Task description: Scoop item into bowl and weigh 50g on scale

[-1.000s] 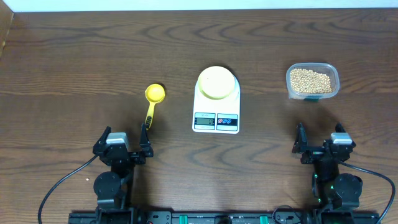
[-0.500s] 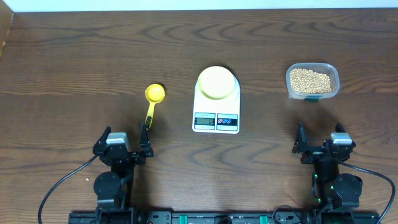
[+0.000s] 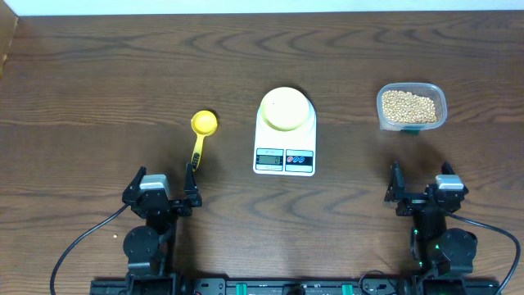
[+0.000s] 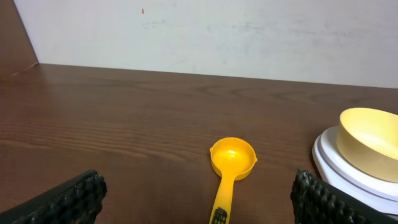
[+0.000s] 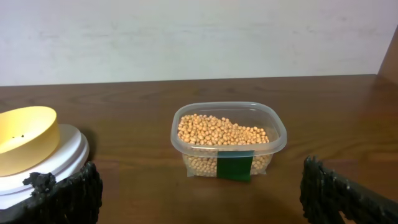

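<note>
The job looked like it had not begun. The beans point(image 3: 408, 106) all lay in a heap inside the clear tub point(image 3: 442, 92), out at 3 o'clock from the scale point(image 3: 284, 156). The yellow-green bowl point(image 3: 285, 108) sat on the scale, at its 12 o'clock end. No beans showed in the bowl. The little screen was at the 6 o'clock end, and its numbers were too small to read.

A yellow scoop point(image 3: 201, 135) lay flat on the table point(image 3: 98, 90) at 9 o'clock from the scale. Its cup pointed to 12 o'clock and its handle to 6 o'clock. Nothing was touching it.

The left gripper point(image 3: 160, 182) waited at about 7 o'clock with its fingers wide apart and nothing in them. The right gripper point(image 3: 426, 187) waited at about 5 o'clock, fingers wide apart too, and empty.

So every step was left, I think: pick up the scoop, dip it in the beans, tip them into the bowl, and watch the screen.

The table was dark brown wood with wavy lines in it. Behind it, at 12 o'clock, stood a plain pale wall point(image 4: 249, 37).
</note>
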